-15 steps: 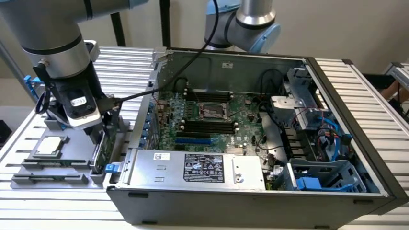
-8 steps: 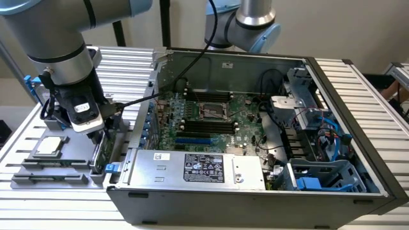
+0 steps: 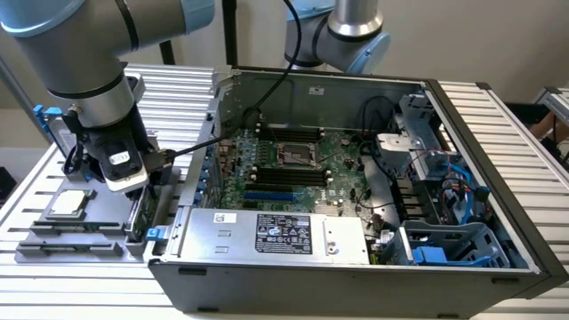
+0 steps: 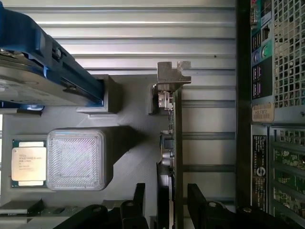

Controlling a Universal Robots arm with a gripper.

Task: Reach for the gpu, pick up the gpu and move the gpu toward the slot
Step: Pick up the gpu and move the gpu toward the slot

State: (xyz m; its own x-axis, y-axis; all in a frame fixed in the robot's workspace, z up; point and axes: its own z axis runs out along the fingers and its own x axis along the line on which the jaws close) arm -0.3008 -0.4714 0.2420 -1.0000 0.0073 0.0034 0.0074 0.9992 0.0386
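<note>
Claw (image 4: pixel 166 188) open wide, one finger on each side of the upright gpu (image 4: pixel 175 124); gaps both sides. Gpu stands in grey holder (image 4: pixel 128 162) beside computer case (image 3: pixel 356 287).

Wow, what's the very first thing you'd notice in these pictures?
The big open computer case in the middle of the exterior view grabs the eye, with its green motherboard laid bare. At the exterior view's left, the robot arm hangs over a grey holder, and its open end effector straddles the gpu, which stands on edge there.
</note>
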